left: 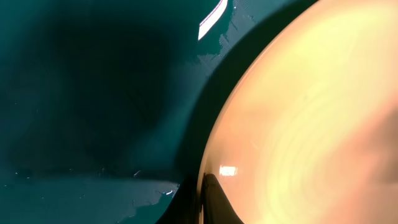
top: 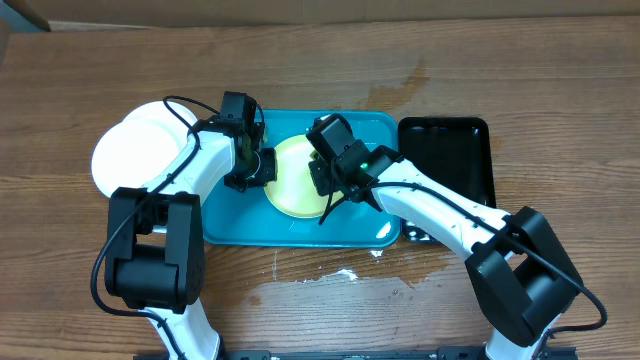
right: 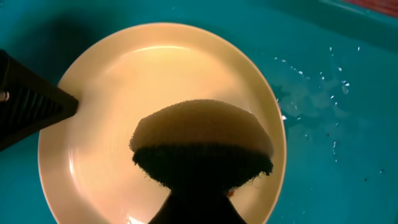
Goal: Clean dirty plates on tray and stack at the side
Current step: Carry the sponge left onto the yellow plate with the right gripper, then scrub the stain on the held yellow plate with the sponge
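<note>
Brown wood-grain surface. Glossy black tray sits on it right of centre, rounded corners, raised rim. Darker damp-looking patch on the wood just behind it, to the left. Small white splatter toward the front. Sponge: yellow body, dark scrub layer.

Pale yellow plate lies in the wet turquoise tray. A sponge with dark scouring layer is held in the right gripper above the plate.
</note>
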You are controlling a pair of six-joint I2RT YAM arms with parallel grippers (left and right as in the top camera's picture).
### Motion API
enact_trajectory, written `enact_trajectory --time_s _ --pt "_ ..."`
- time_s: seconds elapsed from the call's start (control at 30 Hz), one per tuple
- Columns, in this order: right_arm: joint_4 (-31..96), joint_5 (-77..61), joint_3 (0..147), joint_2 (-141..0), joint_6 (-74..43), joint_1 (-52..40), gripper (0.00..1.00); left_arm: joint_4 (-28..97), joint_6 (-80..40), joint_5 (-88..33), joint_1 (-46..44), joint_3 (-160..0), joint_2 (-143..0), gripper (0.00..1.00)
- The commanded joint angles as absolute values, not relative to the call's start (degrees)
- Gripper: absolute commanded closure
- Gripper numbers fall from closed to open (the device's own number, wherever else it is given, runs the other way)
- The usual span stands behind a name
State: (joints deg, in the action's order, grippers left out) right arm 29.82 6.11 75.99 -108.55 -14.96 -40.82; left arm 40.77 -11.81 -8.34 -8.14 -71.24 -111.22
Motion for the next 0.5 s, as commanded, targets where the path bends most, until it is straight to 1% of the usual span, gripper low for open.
enact_trajectory --time_s 0.0,0.07,0.13,0.2,0.27,0.33,0.4,0.47 --pt "28.97 7.66 77.10 -109.67 -15.25 -40.77 0.96 41.32 -10.26 -5.98 -7.94 -69.91 -112.38 0.96" --pt "29.04 7.62 77.10 -110.54 -15.25 -40.77 0.94 41.36 -10.26 -5.98 -7.94 -69.91 -112.38 0.96" --pt "29.02 7.42 77.10 -111.00 -15.22 -40.77 0.79 41.39 -10.26 -5.98 -7.94 -69.91 -112.38 0.96" --pt "28.71 7.46 77.12 -110.96 -15.18 -40.77 0.73 41.36 -10.24 -5.96 -7.94 -69.91 -112.38 0.96" --pt "28.47 7.46 77.54 -110.87 -15.18 -40.77 0.58 41.34 -10.26 -5.96 -7.94 -69.91 -112.38 0.96" --pt "28.71 7.46 78.02 -110.74 -14.96 -40.77 0.48 41.34 -10.26 -5.96 -7.94 -69.91 -112.38 0.96" --pt "29.71 7.46 78.59 -110.28 -14.98 -40.77 0.42 41.34 -10.24 -5.93 -7.94 -69.91 -112.38 0.96" --pt "31.79 7.46 79.40 -109.40 -14.98 -40.77 0.41 41.34 -10.26 -5.93 -7.94 -69.91 -112.38 0.96"
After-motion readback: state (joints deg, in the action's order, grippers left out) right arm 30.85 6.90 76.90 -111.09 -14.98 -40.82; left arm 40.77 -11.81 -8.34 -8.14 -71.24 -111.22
